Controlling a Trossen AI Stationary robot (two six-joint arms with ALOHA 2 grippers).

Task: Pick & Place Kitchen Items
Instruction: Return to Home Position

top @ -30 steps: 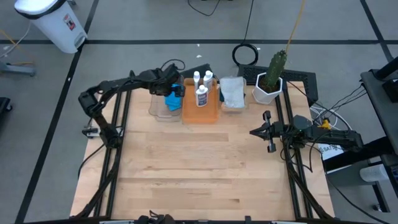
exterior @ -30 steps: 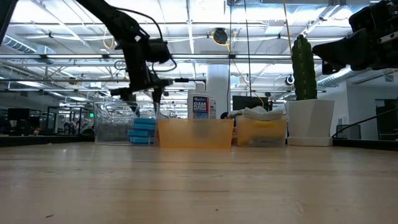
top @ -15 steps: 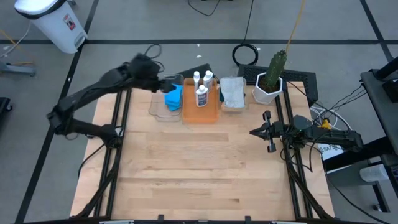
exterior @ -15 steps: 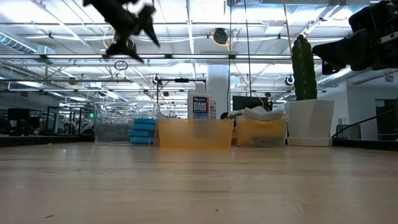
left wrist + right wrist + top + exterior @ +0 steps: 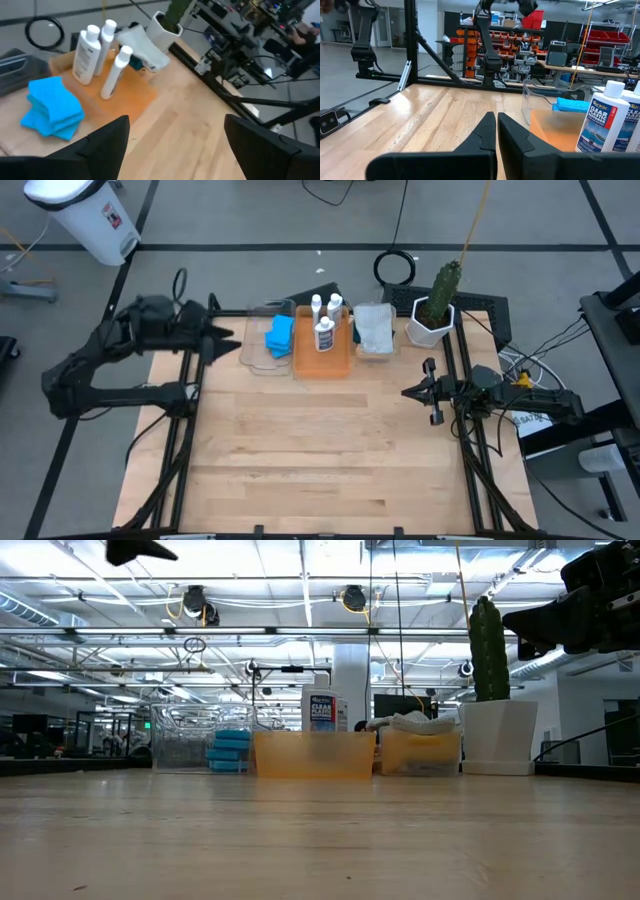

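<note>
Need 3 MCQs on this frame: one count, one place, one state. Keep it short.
1. White bottles in the orange bin?
A) one B) three C) five
2. Blue sponges lie where?
A) orange bin B) on the table C) clear bin
3. Left pincer is?
A) open, empty B) shut on a sponge C) shut on a bottle

Key: 1B, three caps show from above. 2C, the stack sits inside the clear walls. 3A, its fingers stand wide apart with nothing between them.
</note>
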